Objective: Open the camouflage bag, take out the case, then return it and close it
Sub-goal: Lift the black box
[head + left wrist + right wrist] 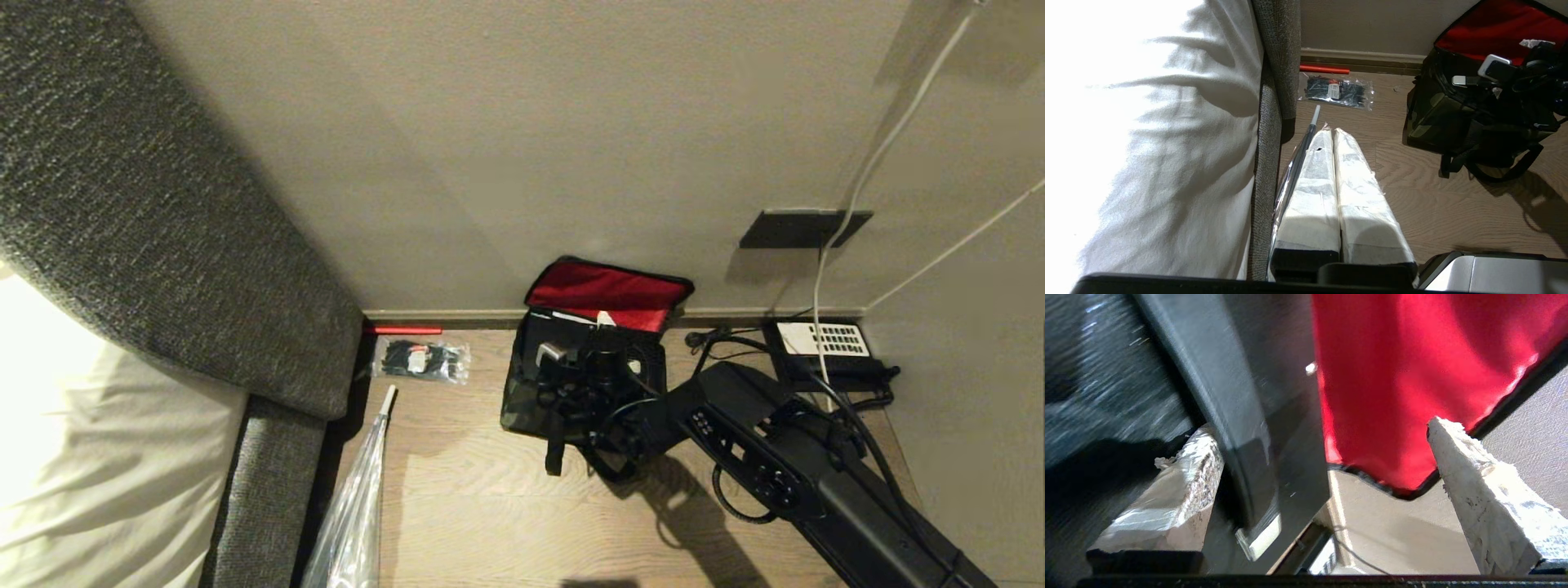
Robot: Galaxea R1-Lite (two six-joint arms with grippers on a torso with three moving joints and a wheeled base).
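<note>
One arm works: the right gripper point(1327, 486) reaches down into the open camouflage bag point(522, 400) on the floor (red lid up), jaws spread wide astride the black case point(1257, 428), not clamped.

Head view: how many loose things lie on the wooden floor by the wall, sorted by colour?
Camouflage, with red lid lining: 1, the open camouflage bag
Black: 1, the black telephone with white keypad
Clear: 2, the clear packet of black items and the clear plastic folded umbrella
Red: 1, the thin red stick at the skirting
Total: 5
</note>
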